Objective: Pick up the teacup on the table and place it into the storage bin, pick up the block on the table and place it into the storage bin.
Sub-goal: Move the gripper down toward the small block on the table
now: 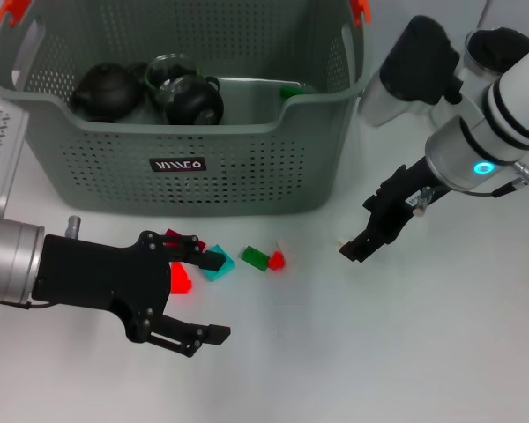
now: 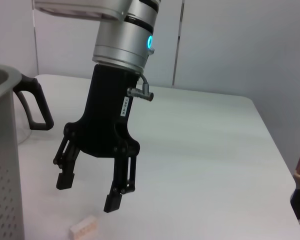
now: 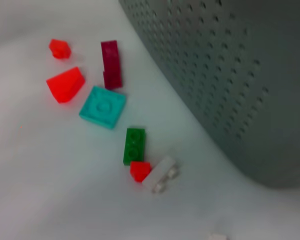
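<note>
The storage bin point(image 1: 247, 167) stands at the back of the table. Two dark round vessels point(image 1: 106, 91) and a glass one point(image 1: 169, 69) lie inside it; I cannot tell which is the teacup. Loose blocks lie in front of the bin: a red wedge point(image 1: 181, 278), a teal block point(image 1: 219, 269), a green block point(image 1: 253, 258) and a small red one point(image 1: 278, 261). My left gripper point(image 1: 213, 297) is open low over them, with the red wedge on the table below it. My right gripper point(image 1: 357, 231) hangs open to the right, above a small white block point(image 2: 83, 230).
A maroon block point(image 3: 111, 64), another small red one point(image 3: 60, 48) and a white block point(image 3: 160, 175) lie by the bin wall point(image 3: 230, 75). Part of my white and black right arm shows at the back right. A green piece point(image 1: 291, 90) lies in the bin.
</note>
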### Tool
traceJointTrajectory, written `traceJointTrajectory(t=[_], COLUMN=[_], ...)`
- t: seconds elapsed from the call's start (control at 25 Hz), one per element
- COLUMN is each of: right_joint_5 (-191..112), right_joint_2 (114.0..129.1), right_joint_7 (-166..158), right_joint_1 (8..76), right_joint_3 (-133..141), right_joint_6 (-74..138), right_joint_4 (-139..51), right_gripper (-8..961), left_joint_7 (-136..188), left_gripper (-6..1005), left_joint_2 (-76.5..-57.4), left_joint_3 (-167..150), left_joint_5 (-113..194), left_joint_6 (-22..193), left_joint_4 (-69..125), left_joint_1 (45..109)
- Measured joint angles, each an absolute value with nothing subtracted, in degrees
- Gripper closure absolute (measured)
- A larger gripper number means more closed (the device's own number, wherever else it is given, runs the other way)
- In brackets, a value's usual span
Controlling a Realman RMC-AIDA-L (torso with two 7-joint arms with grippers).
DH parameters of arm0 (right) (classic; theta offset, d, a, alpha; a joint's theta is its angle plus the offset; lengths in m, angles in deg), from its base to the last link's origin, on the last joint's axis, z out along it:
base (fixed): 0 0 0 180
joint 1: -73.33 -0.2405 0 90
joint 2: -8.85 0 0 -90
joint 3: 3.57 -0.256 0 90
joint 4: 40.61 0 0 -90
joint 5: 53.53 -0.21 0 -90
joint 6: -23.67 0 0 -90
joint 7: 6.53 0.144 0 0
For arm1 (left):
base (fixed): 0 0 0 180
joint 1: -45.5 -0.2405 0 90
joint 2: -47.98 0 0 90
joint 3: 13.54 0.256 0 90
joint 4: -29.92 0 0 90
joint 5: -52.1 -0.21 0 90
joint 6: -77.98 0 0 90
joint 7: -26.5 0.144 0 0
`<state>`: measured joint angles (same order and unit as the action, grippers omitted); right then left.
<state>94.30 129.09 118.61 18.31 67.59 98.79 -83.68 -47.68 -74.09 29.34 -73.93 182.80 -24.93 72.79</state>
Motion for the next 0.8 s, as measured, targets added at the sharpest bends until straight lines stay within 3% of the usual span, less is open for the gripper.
traceJointTrajectory(t=[0.8], right_joint_5=[91.8], right_joint_2=[129.72], right_joint_7=[124.5], right_joint_1=[16.6], right_joint_3=[80.1], right_joint_6=[88.2], right_joint_4=[-78.0], right_gripper=[38], left_joint_7=[-47.4], left_gripper=[95], left_joint_2=[-73.83], left_joint_3=[29.1], left_joint_5=[-73.9], left_joint_6=[181.7], left_joint_4=[-23.3], left_joint_1=[73.3])
